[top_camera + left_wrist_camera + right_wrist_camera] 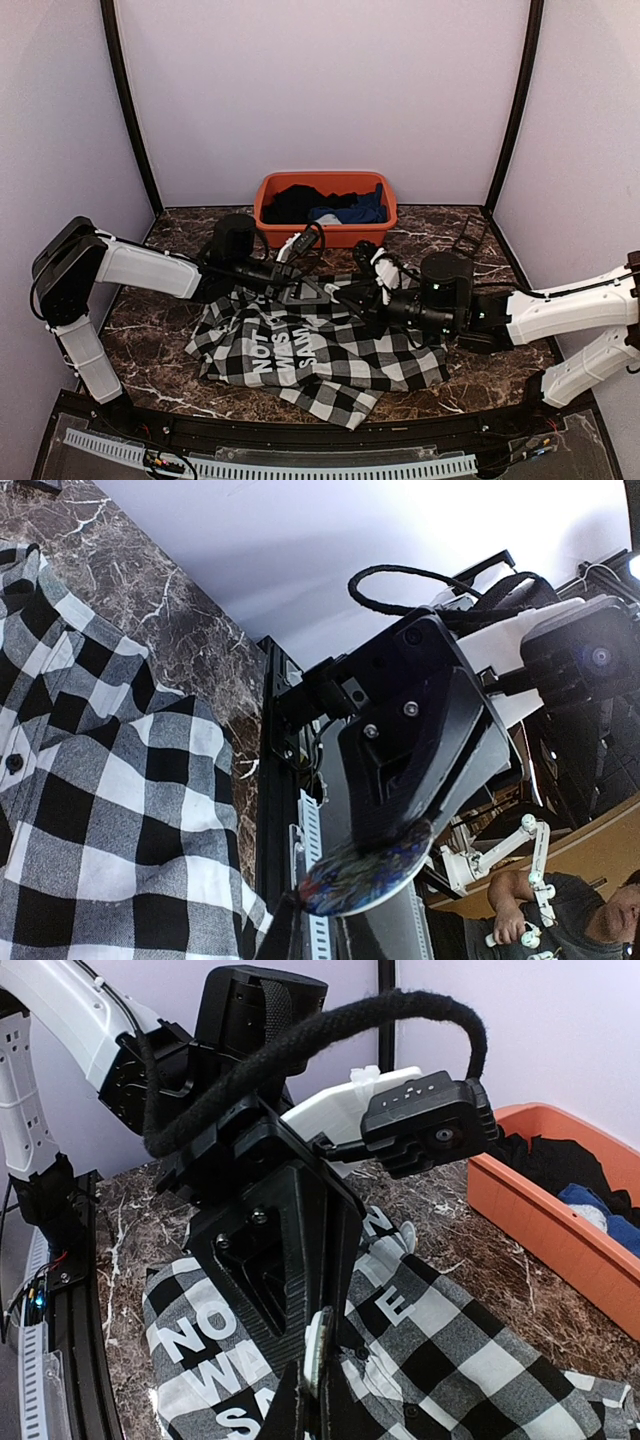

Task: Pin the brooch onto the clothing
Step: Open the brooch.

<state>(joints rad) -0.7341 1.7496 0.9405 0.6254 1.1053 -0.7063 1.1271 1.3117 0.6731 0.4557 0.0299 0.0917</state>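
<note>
— On the table [450, 240], where's the clothing [330, 365]?
— Middle of the marble, toward the front. It's a black-and-white check shirt, spread out but rumpled. The grey panel with white block letters [285, 345] faces up. One dark button [14, 763] on the check fabric shows in the left wrist view.
— Brooch [365, 872]?
— Round disc with a multicoloured face, up where the two arms meet, over the upper part of the clothing. The right wrist view catches it edge-on, as a thin pale sliver. Can't tell if it touches the cloth.
— Right tool [400, 830]?
— Clenched on the brooch, with the disc pinched at the very fingertips. The arm reaches in from the right side of the table.
— Left tool [305, 1310]?
— Reaches in from the left, nose to nose with the right tool, its tip right at the brooch. The fingers look nearly together. Whether they grip the disc or only touch it, can't tell.
— Anything else on the table?
— Orange bin [325, 238] at the back, behind the clothing. It has a black garment [295, 203] and a blue garment [360, 210] inside, side by side, the blue one on the right.
</note>
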